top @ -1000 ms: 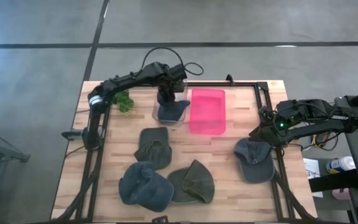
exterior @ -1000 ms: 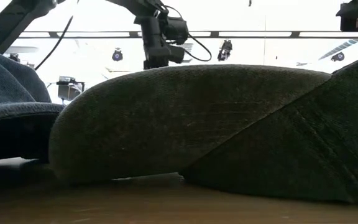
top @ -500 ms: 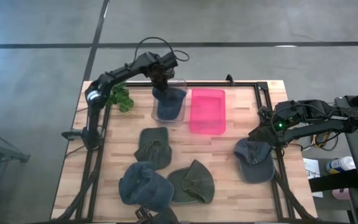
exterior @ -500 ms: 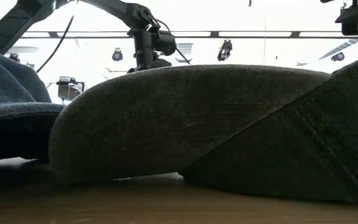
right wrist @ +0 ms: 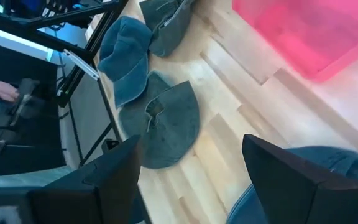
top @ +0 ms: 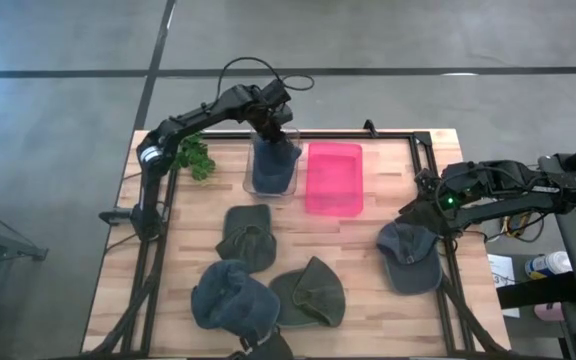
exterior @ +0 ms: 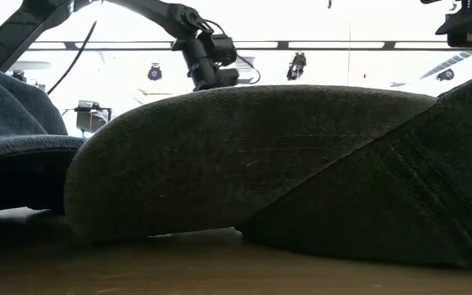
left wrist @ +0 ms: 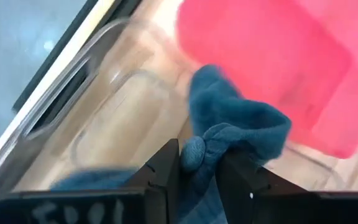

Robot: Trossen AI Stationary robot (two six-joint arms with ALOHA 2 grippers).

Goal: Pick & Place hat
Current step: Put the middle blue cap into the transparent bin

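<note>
My left gripper [top: 271, 128] is shut on a blue hat [top: 274, 163] over the clear container [top: 249, 188] at the table's far side. Its wrist view shows the hat [left wrist: 241, 127] hanging into the container [left wrist: 104, 124]. My right gripper [top: 417, 216] is open at the right edge, just beyond a blue-grey hat [top: 409, 256] that lies flat on the table. That hat [right wrist: 303, 186] shows under one finger in the right wrist view; I see no contact with it. My left gripper pinches the blue hat between its two fingers at a bunched fold by the round crown button [left wrist: 193, 153]. The fingers come from above, pointing down. The hat hangs slack below them, inside the outline of the clear container.
A pink tray [top: 333, 178] lies right of the clear container. Two olive hats [top: 246, 236] [top: 310, 293] and a blue one [top: 230, 298] lie on the near half of the table. A green plant [top: 196, 160] sits at the far left. Black frame rails run along the table's edges.
My left gripper has carried the blue hat toward the table's far edge, and its wrist has turned. The hat now hangs farther back over the clear container.
</note>
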